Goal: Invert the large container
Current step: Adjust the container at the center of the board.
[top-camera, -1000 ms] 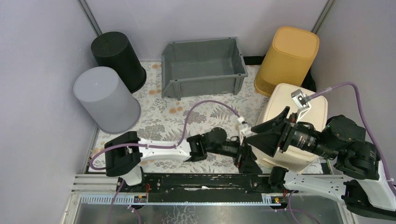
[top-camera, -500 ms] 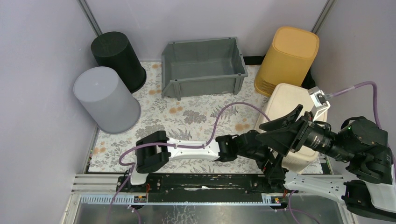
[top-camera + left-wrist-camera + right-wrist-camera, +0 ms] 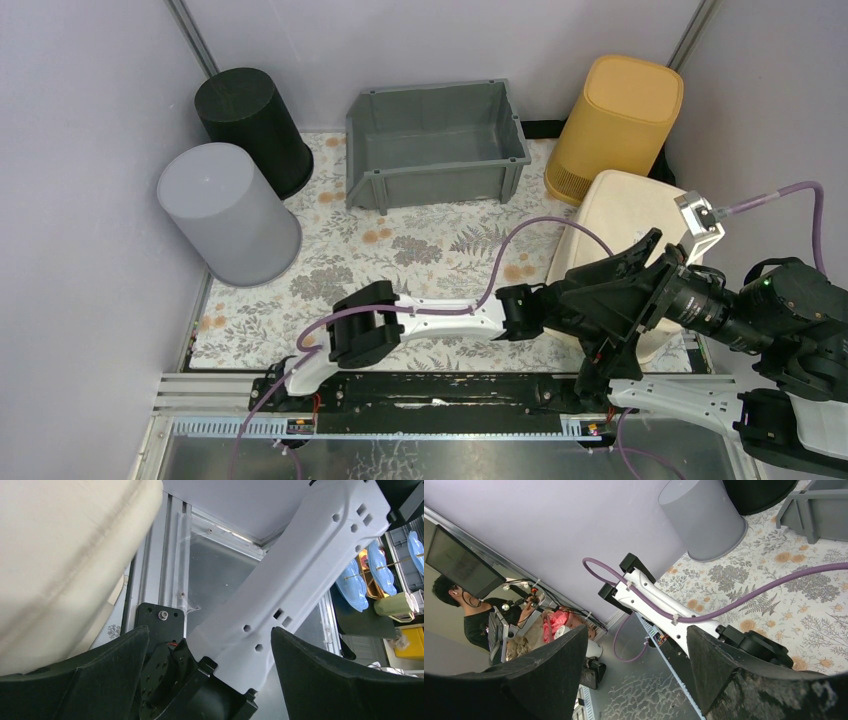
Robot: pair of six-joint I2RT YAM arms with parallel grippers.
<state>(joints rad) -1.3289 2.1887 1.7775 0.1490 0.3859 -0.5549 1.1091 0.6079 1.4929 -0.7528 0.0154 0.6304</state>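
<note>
The large container (image 3: 620,215), a cream bin, stands at the right edge of the tabletop (image 3: 400,250), toward the near right corner. Its upper face looks closed and flat, so it seems to rest mouth down already. Whether that face is its base or a lid cannot be told.

Both arms crowd its near side. The left arm (image 3: 430,315) reaches across the near edge to the bin. The left jaws are spread wide and grasp nothing; in the wrist view the cream wall (image 3: 60,555) sits just beside one jaw, and only the right arm's white link shows between them. The right arm (image 3: 780,310) hangs over the bin's near side. The right jaws are also released, with nothing between them.

The likely judgement is that the turning itself is finished, or nearly so. If so, the next move calls for drawing both arms clear without nudging the bin, and they are tangled closely enough to need care. If that top is a lid, a two-sided hold on the walls would be needed instead.

At the far edge, a grey bin (image 3: 440,182) sits open and empty. A yellow container (image 3: 615,125) stands in the far right corner, closed face up. A black tub (image 3: 250,115) fills the far left corner, and a grey tub (image 3: 228,212) sits just beside it along the left edge. Both tubs show closed tops, so their contents are hidden.
</note>
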